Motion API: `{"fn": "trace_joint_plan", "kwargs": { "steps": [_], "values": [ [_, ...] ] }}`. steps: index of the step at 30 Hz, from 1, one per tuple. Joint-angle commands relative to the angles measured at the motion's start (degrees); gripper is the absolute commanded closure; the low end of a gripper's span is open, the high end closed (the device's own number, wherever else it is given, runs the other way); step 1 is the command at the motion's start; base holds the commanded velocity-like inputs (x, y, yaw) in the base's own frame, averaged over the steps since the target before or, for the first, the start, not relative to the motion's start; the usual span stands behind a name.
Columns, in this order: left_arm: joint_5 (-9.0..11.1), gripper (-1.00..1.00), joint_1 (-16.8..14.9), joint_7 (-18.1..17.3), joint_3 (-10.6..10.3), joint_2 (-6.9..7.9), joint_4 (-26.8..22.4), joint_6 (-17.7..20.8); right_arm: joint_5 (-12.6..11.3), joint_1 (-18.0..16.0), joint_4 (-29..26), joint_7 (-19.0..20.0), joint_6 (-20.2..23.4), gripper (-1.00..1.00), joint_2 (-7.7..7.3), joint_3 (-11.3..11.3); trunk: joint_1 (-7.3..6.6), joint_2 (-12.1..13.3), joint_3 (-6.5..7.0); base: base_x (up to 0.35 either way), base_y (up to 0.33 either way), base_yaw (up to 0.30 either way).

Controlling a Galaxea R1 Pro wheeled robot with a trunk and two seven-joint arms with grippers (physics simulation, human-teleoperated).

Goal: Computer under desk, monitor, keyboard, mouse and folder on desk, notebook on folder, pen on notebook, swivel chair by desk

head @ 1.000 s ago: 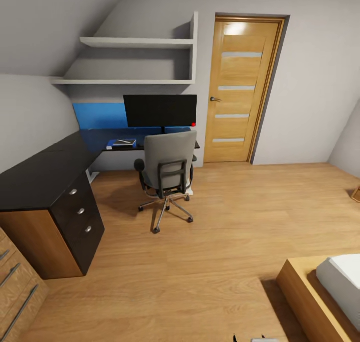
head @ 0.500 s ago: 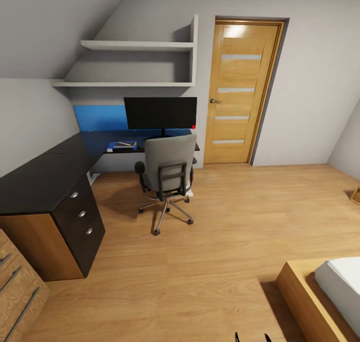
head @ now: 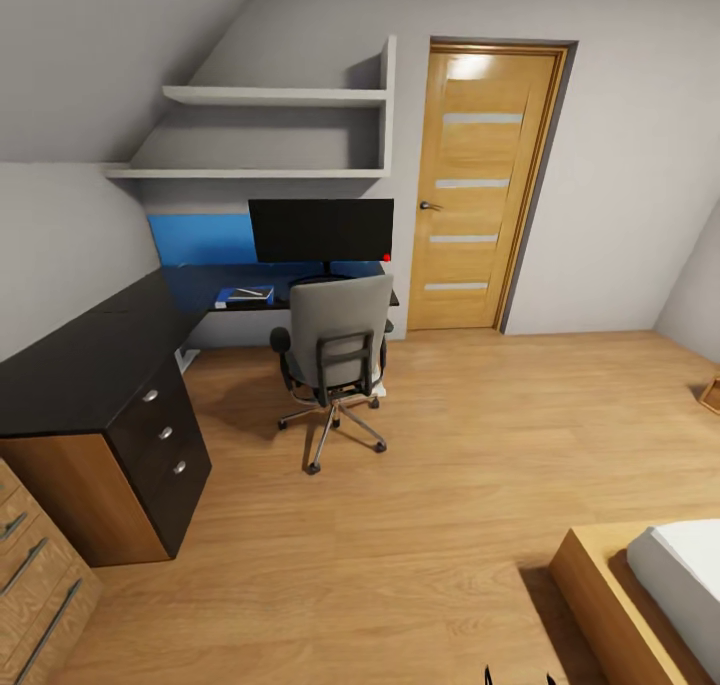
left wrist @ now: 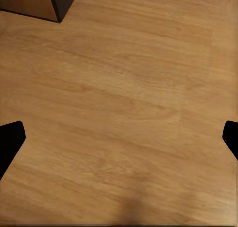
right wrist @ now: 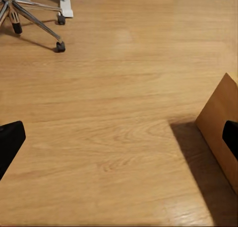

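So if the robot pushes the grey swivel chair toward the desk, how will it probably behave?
The swivel chair stands on a five-star base with castors, so it will probably roll easily on the smooth wooden floor. A push high on its tall back may tilt or spin it. It looks too heavy to lift.

Even, soft indoor light; sharp renders, faint shadows under the swivel chair (head: 335,350).

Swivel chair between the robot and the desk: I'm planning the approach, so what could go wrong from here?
The swivel chair stands in front of the monitor, so driving straight in could knock it on its castors. The bed frame lies close on the right and may catch the base or right arm. The blue folder sits far back on the desk, a long reach.
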Motion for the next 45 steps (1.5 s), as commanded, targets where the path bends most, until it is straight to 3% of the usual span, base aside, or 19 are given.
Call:
{"fn": "trace_joint_plan", "kwargs": {
  "steps": [1, 9, 13, 17, 20, 28, 45],
  "values": [
    [0.0, -1.0, 0.1, 0.6, -0.5, -0.03, 0.0, 0.1, -0.4, 0.0, 0.1, -0.2, 0.3, -1.0, 0.03, 0.5, 0.0, 0.0, -0.05, 0.0, 0.0, 0.0],
    [0.0, -1.0, 0.5, 0.7, -0.5, 0.11, 0.0, 5.2, -0.4, 0.0, -0.1, -0.1, 4.0, -1.0, -0.18, 0.5, 0.0, 0.0, -0.05, 0.0, 0.0, 0.0],
    [0.0, -1.0, 0.6, 0.7, -0.5, 0.23, 0.0, 7.1, -0.2, 0.0, -0.2, 0.1, 4.9, -1.0, -2.52, 0.6, 0.0, 0.0, -0.05, 0.0, 0.0, 0.0],
    [0.0, -1.0, 0.6, 0.7, -0.6, 0.24, 0.0, 7.6, -0.2, 0.0, -0.4, 0.2, 5.2, -1.0, -3.58, 0.6, 0.0, 0.0, -0.05, 0.0, 0.0, 0.0],
    [0.0, -1.0, 0.6, 0.7, -0.6, 0.22, 0.0, 7.7, -0.3, 0.1, 0.0, 0.1, 6.2, -1.0, -3.2, 0.5, 0.0, 0.0, -0.05, 0.0, 0.0, 0.0],
    [0.0, -1.0, 0.6, 0.7, -0.6, 0.26, 0.0, 7.8, -0.3, 0.4, 0.0, 0.2, 16.0, -1.0, -2.04, 0.5, 0.0, 0.0, -0.05, 0.0, 0.0, 0.0],
    [0.1, -1.0, 0.6, 0.8, -0.5, 0.23, 0.0, 8.0, -0.3, 0.4, 0.1, 0.2, 17.8, -1.0, -1.88, 0.5, 0.0, 0.0, -0.05, 0.0, 0.0, 0.0]
  ]
}}
